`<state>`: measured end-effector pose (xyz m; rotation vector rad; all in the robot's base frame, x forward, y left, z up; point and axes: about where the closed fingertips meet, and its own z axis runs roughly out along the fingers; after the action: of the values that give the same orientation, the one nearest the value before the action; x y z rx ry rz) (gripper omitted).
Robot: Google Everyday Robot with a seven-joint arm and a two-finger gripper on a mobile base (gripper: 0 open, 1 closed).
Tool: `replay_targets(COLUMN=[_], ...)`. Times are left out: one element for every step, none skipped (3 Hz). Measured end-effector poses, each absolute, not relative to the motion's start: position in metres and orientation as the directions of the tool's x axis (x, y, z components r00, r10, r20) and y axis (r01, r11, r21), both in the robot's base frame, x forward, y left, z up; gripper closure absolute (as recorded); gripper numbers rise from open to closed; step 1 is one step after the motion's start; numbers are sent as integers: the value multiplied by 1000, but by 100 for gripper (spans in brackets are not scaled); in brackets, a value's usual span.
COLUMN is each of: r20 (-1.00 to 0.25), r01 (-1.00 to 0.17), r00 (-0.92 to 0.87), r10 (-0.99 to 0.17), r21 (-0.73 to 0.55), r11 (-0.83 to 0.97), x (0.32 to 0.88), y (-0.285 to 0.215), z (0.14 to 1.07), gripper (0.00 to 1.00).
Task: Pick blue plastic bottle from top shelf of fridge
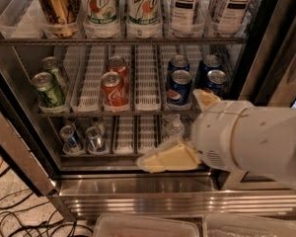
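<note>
Inside the tall stainless-steel display fridge (138,197), nothing of the pick looks done. Its top shelf (113,41), a dark metal-edged rack with clear slotted trays, carries at its right end a clear plastic tea bottle (184,8) with a white-and-black label and a twin bottle (232,4) beside it, both untouched. Well below them, about level with the bottom rack (123,149), hangs the gripper (171,130) of the white arm (256,137), cream fingers (170,158) spread wide, holding nothing. Reaching, grasping and lifting are left.
</note>
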<state>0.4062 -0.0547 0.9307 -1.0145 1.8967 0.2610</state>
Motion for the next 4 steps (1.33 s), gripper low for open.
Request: replay_targets(r20=[-863, -931, -978, -977], r01=[-682, -600, -566, -566], r00=[-156, -105, -40, -3], r10=[-481, -350, -204, -213], r21=[-258, -221, -146, -174], r11=[684, 769, 811, 806], x=[436, 484, 506, 502], y=[-49, -62, -82, -86], z=[927, 947, 968, 962], gripper=[0, 0, 0, 0])
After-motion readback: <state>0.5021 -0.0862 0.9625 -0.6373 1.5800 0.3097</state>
